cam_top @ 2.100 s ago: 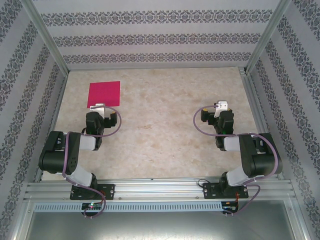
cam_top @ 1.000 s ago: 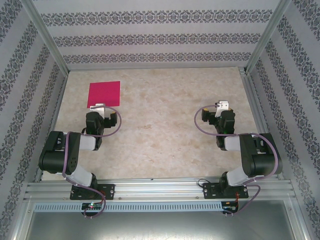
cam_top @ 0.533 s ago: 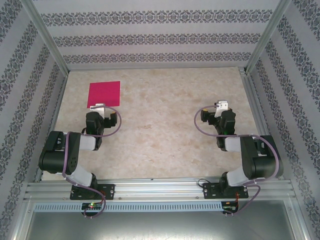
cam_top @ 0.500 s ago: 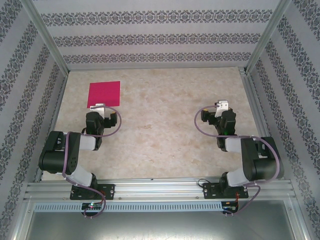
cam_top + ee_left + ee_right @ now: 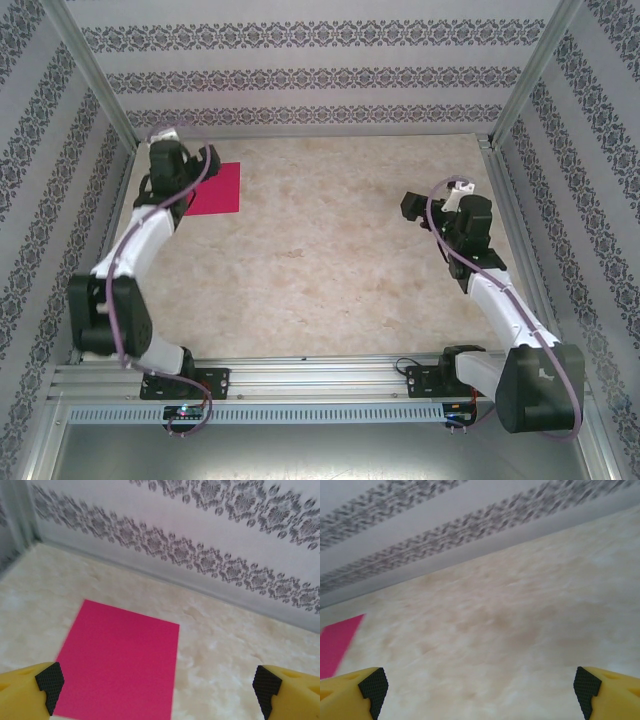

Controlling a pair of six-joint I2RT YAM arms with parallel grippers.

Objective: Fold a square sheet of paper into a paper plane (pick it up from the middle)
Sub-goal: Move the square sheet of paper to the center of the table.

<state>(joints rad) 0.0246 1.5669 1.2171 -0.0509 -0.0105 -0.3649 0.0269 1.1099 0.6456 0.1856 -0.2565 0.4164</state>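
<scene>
Jaws apart on both sides; we fear the left gripper (image 5: 157, 690) skids the thin paper (image 5: 120, 665) instead of pinching it.

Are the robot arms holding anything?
Nothing. The left end effector and right end effector are open; the magenta-pink square paper sheet lies flat on the table.

Beige marbled table (image 5: 330, 260), walled in. Flat pink paper square (image 5: 220, 190) lying on it, near the far-left corner.
</scene>
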